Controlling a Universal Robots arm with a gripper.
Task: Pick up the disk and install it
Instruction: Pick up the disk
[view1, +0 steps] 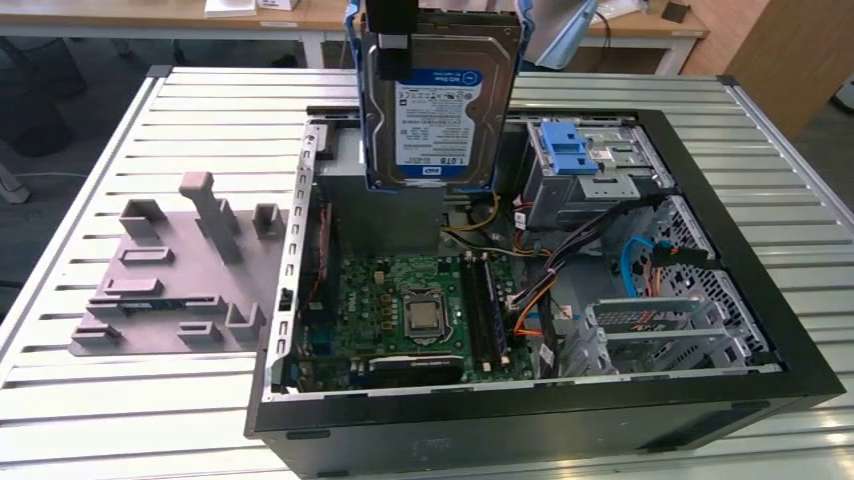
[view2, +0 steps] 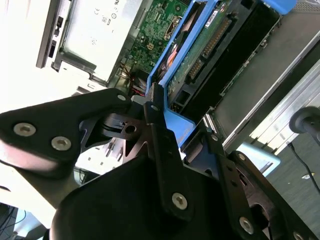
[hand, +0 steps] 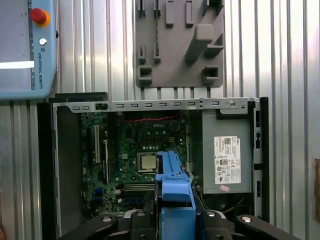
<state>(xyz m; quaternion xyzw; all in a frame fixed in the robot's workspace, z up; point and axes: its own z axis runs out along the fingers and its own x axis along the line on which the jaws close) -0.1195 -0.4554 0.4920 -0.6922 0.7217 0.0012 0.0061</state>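
The disk (view1: 438, 110) hangs upright above the back of the open computer case (view1: 534, 420), its white-and-blue label facing the exterior camera. Blue plastic rails (view2: 172, 75) frame it. My gripper (view1: 396, 45) is shut on its upper end, with black fingers (view2: 159, 140) clamped on the blue rail in the second wrist view. In the first wrist view the disk's blue rail (hand: 175, 192) stands edge-on over the motherboard (hand: 140, 150), between the gripper's black links (hand: 175, 222).
A grey drive cage with a blue latch (view1: 577, 158) sits at the case's back right. The grey power supply box (hand: 227, 155) lies beside the motherboard. A grey fixture plate (view1: 174, 275) rests on the slatted table (view1: 80, 400) to the exterior view's left. A teach pendant (hand: 25, 47) lies nearby.
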